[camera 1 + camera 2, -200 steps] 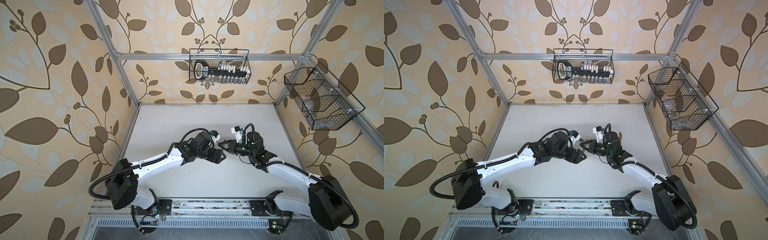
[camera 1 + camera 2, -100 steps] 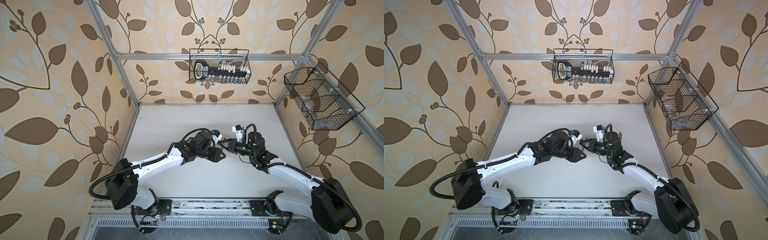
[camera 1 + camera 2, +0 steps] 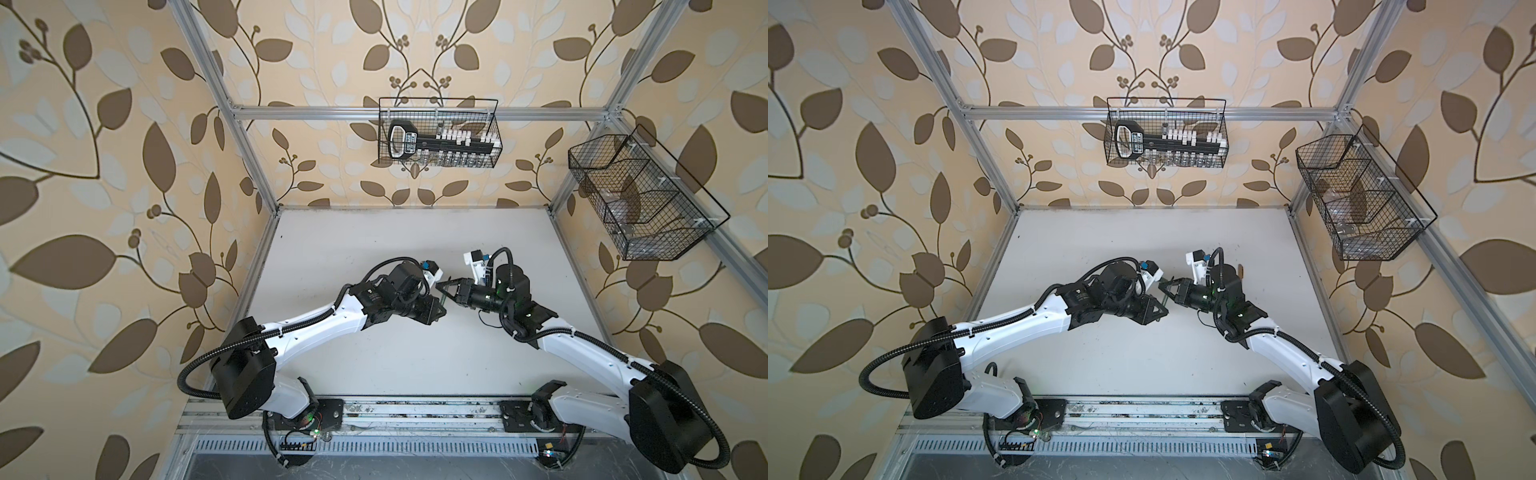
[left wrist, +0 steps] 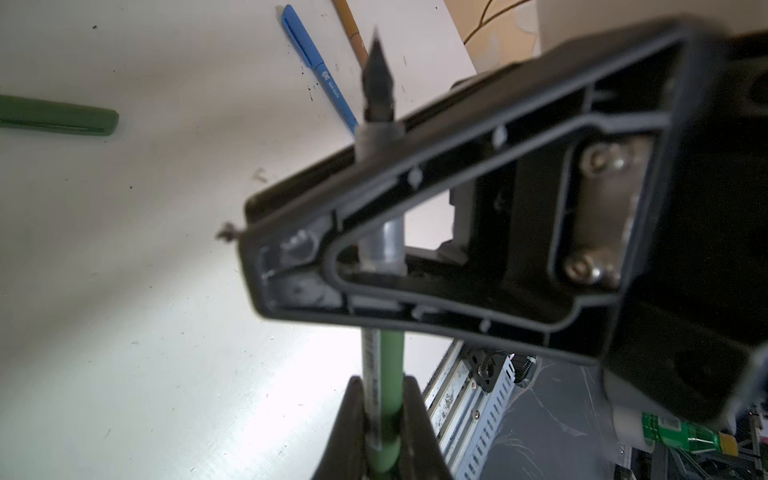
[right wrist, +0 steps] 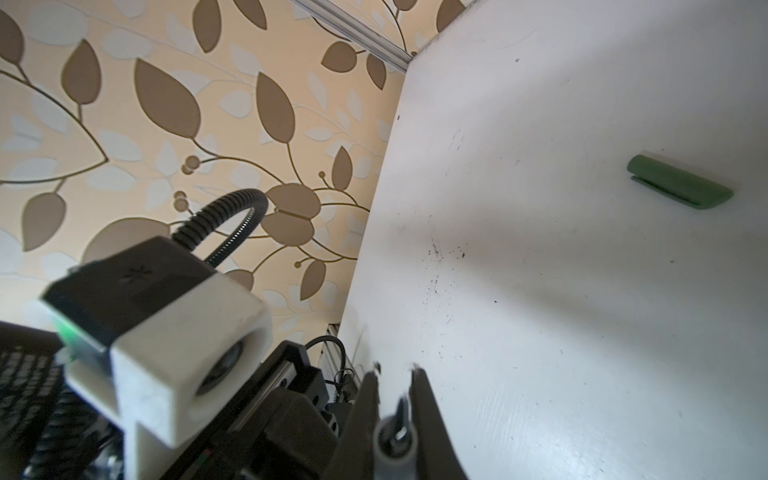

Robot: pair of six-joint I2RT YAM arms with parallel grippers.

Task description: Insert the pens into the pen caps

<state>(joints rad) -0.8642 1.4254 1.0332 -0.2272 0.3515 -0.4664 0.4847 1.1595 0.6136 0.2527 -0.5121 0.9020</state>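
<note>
Above the middle of the table, both grippers hold a green pen [image 4: 382, 353]. My left gripper [image 4: 382, 382] is shut on its green barrel. My right gripper [image 5: 395, 374] is shut on the grey neck just behind the dark tip [image 4: 376, 75]. In both top views the left gripper [image 3: 437, 311] and right gripper [image 3: 446, 287] meet tip to tip. On the table lie a green pen cap [image 5: 681, 189], also seen in the left wrist view [image 4: 58, 116], a blue pen [image 4: 316, 66] and an orange-brown pen [image 4: 351, 29]. No other loose caps are in view.
A wire basket [image 3: 438, 133] with a black tool hangs on the back wall. Another wire basket [image 3: 640, 199] hangs on the right wall. A metal rail [image 3: 415, 415] carrying both arm bases runs along the table's front edge [image 3: 374, 390].
My left gripper has shut on the green pen's barrel. Both arms have stayed almost where they were, with the right gripper holding the pen throughout.
</note>
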